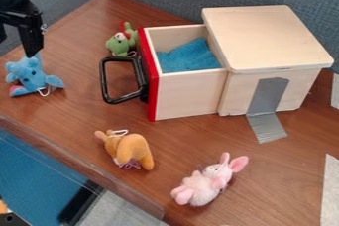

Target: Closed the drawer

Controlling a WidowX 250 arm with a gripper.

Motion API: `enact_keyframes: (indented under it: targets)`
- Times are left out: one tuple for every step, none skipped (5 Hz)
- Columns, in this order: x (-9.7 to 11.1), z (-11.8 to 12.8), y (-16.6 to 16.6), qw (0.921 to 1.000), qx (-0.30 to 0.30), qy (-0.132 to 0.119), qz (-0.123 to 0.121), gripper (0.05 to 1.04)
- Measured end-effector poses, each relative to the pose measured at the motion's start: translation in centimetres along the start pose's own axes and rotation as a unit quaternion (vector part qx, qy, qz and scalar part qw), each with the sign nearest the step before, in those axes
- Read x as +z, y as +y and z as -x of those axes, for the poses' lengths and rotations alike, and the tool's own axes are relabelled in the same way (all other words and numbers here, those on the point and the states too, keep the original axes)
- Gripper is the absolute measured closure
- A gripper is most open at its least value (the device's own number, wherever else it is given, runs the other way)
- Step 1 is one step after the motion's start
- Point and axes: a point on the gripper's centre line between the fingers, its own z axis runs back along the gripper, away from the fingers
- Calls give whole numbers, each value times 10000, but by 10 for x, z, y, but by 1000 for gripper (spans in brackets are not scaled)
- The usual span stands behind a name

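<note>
With the gripper (16, 46) at upper left, jaws released, the rigid drawer (187, 93), extended at upper centre, is probably light and best grasped or pushed by its handle (105, 82).

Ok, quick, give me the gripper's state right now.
Gripper: open, nothing held, at the upper left by the blue plush toy.

Writing — none that's legible.
</note>
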Motion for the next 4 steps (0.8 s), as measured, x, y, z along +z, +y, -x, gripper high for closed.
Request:
enact_keyframes:
  targets:
    - [-8,2,-2,9999,51,116,75,82]
    - [-16,-11,-37,9995,75,212,241,82]
    - [-26,-24,-71,9990,-81,303,326,82]
    - [-33,-38,-95,9989,-186,279,330,82]
